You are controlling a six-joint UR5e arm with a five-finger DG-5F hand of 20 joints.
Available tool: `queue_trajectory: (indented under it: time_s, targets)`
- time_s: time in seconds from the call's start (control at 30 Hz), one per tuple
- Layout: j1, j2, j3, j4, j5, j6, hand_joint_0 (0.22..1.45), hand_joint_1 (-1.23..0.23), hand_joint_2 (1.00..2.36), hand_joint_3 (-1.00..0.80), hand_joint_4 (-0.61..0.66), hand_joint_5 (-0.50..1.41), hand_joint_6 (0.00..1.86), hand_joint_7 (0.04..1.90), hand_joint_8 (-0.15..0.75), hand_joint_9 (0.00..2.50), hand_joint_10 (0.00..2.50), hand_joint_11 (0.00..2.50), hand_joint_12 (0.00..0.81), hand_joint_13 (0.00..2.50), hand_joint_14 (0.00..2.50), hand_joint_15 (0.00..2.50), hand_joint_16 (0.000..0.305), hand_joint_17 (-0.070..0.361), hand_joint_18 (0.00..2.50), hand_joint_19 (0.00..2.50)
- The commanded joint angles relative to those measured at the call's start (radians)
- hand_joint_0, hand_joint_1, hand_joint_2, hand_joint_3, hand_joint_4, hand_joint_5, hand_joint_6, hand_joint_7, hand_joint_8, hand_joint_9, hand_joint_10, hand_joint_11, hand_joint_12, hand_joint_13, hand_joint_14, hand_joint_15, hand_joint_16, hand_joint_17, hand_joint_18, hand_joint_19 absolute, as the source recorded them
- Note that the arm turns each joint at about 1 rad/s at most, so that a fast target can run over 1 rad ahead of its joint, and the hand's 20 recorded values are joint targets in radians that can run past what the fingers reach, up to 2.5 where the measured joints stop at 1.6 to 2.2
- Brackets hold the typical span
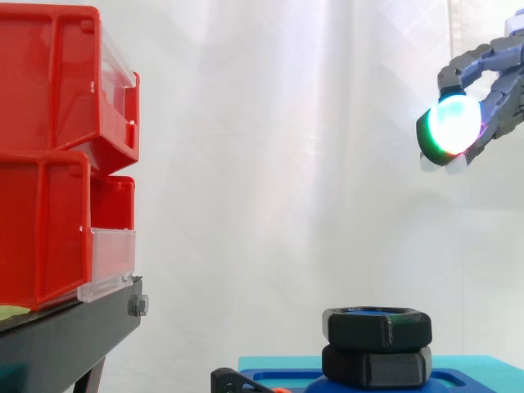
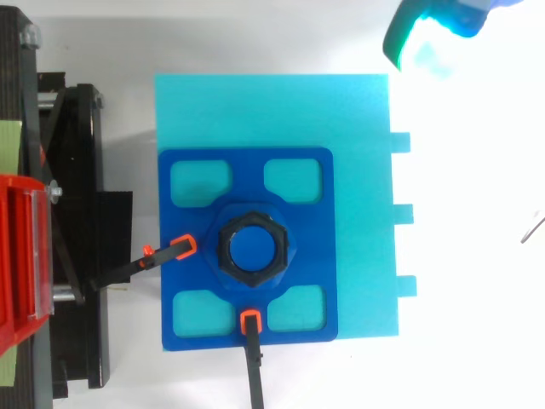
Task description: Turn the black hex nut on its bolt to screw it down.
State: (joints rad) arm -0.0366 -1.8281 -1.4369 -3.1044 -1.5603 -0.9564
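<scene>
Robot hand [image 1: 449, 123] is seen high at the right of the side view, with its fingers curled, pads bunched together and nothing held. In the top view the robot hand [image 2: 426, 34] is found at the far right corner, off the cyan base [image 2: 358, 170].

The black hex nut [image 1: 377, 326] is placed well apart from it: below, to the left, and nearer, judged from the top view, where the black hex nut [image 2: 253, 249] is centred on the blue fixture plate [image 2: 306, 247]. The nut's axis is vertical and its flats face sideways. A descent with a shift left and near is therefore judged to be needed before any turning.

A second black hex body [image 1: 377, 367] is stacked directly under the nut, touching it. Whether that is the bolt's head or another nut cannot be told. No thread is exposed, so the remaining travel cannot be judged. Blue is seen through the nut's bore from above. Whether that is the bolt end or the plate is not resolved.

Two orange-tipped clamps are set against the fixture, one on the left [image 2: 183, 247] and one on the near side [image 2: 249, 322], just beside the nut. Finger clearance there is judged tight.

Red bins [image 1: 49, 164] on the black stand [image 1: 65, 336] are kept at far left, clear of the path. The hand's outline in the top view is washed out by pad glow over the white worktop [image 2: 468, 256].
</scene>
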Motion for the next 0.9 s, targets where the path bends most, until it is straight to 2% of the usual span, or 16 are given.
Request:
queue_trajectory:
  time_s: [0.0, 0.87]
  targets:
    - [0.001, 0.000, 0.000, 0.001, 0.017, 0.377, 0.42, -0.50, 1.00, -0.50, 0.26, -0.13, 0.50, 0.95, 0.276, 0.68, 0.00, 0.02, 0.368, 0.39, 0.00, 0.00, 0.060, 0.135, 0.34, 0.31]
    - [0.001, 0.001, 0.000, 0.000, 0.020, 0.370, 0.48, -0.48, 1.00, -0.50, 0.22, -0.15, 0.50, 0.92, 0.255, 0.61, 0.00, 0.02, 0.348, 0.39, 0.00, 0.00, 0.055, 0.124, 0.32, 0.30]
